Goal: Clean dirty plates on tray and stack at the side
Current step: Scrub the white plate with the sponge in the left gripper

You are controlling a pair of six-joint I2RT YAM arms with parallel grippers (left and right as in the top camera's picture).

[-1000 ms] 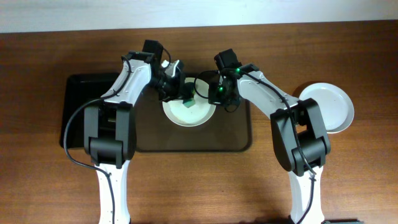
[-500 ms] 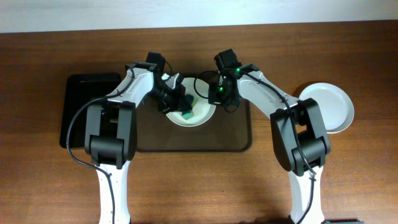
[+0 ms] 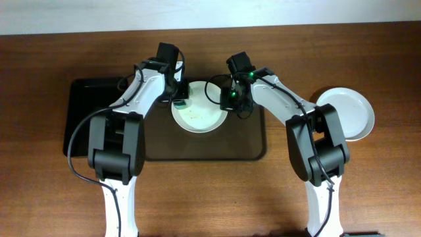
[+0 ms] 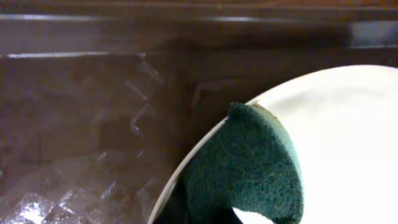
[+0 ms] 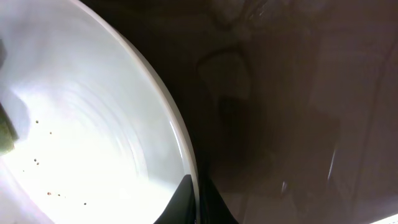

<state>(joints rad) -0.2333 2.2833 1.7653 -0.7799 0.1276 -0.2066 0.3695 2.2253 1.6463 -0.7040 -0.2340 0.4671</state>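
A brown wooden table (image 3: 368,191) fills the overhead view, with a pale strip of wall (image 3: 197,13) along its far edge. Both arms reach in from the near side toward the middle.

Two trays lie side by side. The tray (image 3: 243,148) is dark brown with a low rim and sits in the centre. A smaller black tray (image 3: 82,118) lies just to its left, partly under the left arm, and what lies on it cannot be told.

One white plate (image 3: 204,118) sits on the far half of the brown tray. The right wrist view shows a few small dark specks scattered on its inner surface. The rest of the tray floor is bare and glossy (it reflects the arm and its cable).

A second plate (image 3: 345,113) rests on the bare table well to the right, off the tray. It may be a stack, but the count cannot be told from above.

The left gripper (image 3: 177,99) is closed on a green sponge (image 4: 249,168). The sponge lies against the inside of the plate's left rim, on the white surface. The fingers themselves hardly show in the wrist view.

The right gripper (image 5: 196,199) is clamped narrow on the plate's right rim, with one dark fingertip inside the rim and one outside.
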